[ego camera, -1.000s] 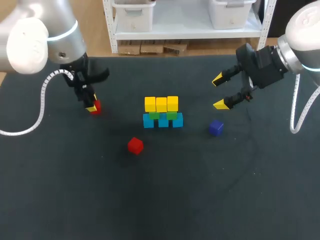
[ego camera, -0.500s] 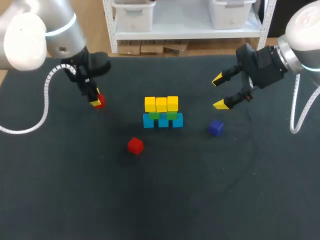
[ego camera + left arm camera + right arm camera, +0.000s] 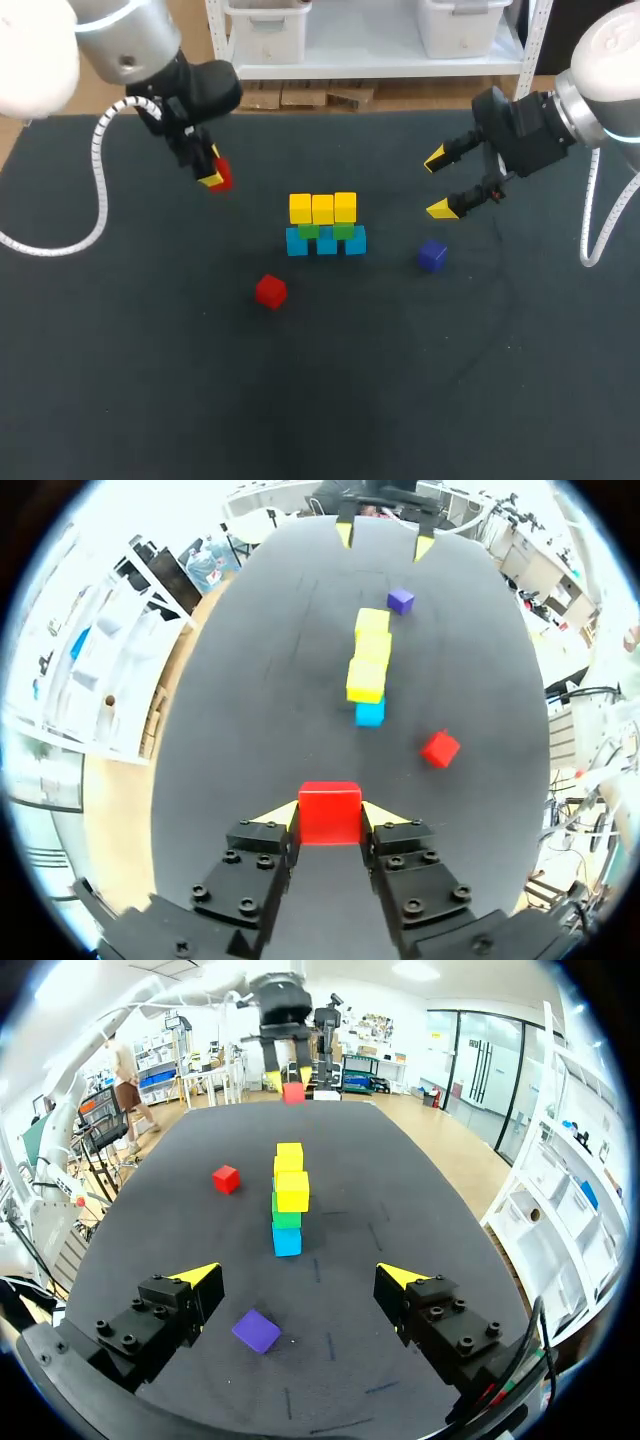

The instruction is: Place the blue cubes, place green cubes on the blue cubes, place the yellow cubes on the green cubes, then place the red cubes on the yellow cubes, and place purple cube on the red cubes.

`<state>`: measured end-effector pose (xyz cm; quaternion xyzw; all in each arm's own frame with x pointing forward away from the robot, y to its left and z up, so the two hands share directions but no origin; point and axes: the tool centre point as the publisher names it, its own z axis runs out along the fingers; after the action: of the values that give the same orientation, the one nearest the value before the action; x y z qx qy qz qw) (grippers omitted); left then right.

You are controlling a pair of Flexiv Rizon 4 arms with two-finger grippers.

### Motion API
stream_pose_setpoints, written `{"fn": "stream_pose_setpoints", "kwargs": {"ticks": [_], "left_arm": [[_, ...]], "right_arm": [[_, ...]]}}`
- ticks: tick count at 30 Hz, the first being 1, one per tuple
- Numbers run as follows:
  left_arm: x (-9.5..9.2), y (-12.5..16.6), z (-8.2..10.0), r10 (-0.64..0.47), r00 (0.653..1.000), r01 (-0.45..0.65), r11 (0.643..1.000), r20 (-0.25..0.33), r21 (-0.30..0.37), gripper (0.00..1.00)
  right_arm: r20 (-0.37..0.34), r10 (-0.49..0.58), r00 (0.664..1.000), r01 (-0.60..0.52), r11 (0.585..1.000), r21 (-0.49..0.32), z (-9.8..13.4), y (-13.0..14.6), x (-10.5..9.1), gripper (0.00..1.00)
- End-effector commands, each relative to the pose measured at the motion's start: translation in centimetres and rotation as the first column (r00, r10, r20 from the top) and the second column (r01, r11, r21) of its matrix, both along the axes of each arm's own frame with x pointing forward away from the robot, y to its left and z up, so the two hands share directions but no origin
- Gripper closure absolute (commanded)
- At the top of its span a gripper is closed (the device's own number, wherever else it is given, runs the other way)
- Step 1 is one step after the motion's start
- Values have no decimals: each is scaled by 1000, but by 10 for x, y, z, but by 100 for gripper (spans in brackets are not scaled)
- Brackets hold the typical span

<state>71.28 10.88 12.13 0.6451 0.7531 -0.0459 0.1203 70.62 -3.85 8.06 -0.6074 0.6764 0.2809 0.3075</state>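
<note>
- Three-tier stack of blue, green and yellow cubes (image 3: 325, 226): the yellow top row is narrow footing, so an off-centre or hard touchdown could topple it.
- Left gripper (image 3: 213, 177): left of the stack, clamped on a small red cube (image 3: 222, 175). A shallow grip could slip.
- Right gripper (image 3: 438, 185): right of the stack, spread wide, empty.
- Loose red cube (image 3: 270, 291): front-left of the stack.
- Purple cube (image 3: 432, 255): right of the stack. Both look clear of the approach.

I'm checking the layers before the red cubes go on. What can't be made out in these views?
Head view: the yellow cubes cover most of the green cubes; only slivers show.
Left wrist view: seen end-on, the yellow cubes cover the green layer, and one blue cube hides the others.
Right wrist view: end-on again; the nearest blue and green cubes hide those behind.
</note>
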Motion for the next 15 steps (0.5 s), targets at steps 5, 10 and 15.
{"fn": "stream_pose_setpoints", "kwargs": {"ticks": [5, 10, 15], "left_arm": [[-16, -21, 24, -29, 998, 29, 1000, 62, 7, 100], [-15, -40, 27, -61, 997, 60, 998, 52, 12, 100], [-15, -59, 27, -101, 994, 101, 995, 29, 24, 100]], "right_arm": [[0, 2, 1000, -2, 1000, 3, -1, 0, 1, 0], [0, 2, 1000, -2, 1000, 3, -1, 0, 1, 0], [0, 2, 1000, -2, 1000, 3, -1, 0, 1, 0]]}}
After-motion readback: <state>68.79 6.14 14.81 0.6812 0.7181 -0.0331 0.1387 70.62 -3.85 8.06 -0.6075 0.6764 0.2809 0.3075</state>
